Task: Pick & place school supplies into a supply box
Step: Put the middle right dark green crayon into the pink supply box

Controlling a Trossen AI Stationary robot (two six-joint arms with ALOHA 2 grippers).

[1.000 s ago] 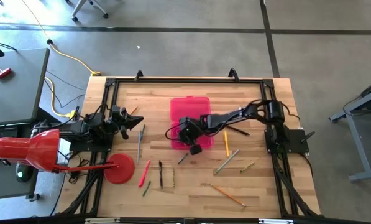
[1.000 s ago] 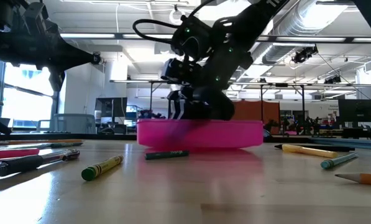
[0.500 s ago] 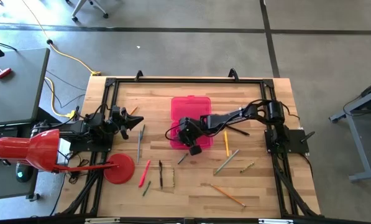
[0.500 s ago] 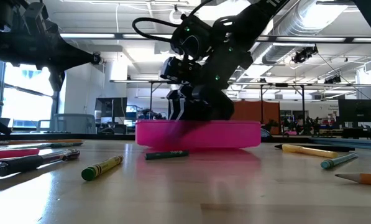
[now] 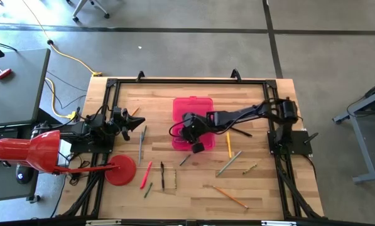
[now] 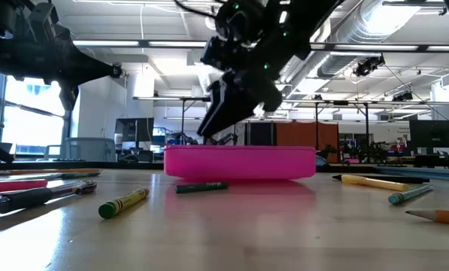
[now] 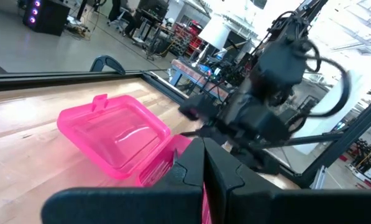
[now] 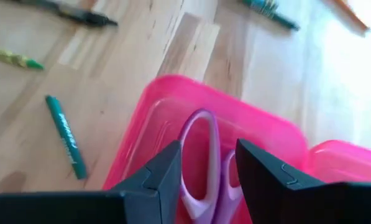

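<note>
Right gripper [image 5: 191, 127] hangs over the near end of the pink box [image 5: 192, 107], clear of its rim in the low view. Fingers [image 8: 163, 174] parted by a modest gap; nothing between them. Seen past them in the right wrist view, purple scissors [image 8: 201, 162] lie flat inside the box [image 8: 173, 112], directly under the gripper, handle loops showing. No other contents can be made out in the box. Lid [image 7: 114, 134] is folded open and lies flat beside the tray on the far side.

Left gripper [image 5: 135, 121] waits at the left edge of the bench [image 5: 262, 188], well apart from the box; it is shut.

Loose supplies on the bench:
- green crayon [image 8: 66, 135] just beside the box's near end
- grey pen [image 5: 141, 142] and red pen [image 5: 146, 174] toward the left
- yellow pencil [image 5: 228, 144] just right of the box
- orange pencil [image 5: 228, 195] near the front edge

Red disc [image 5: 120, 170] sits front left.
</note>
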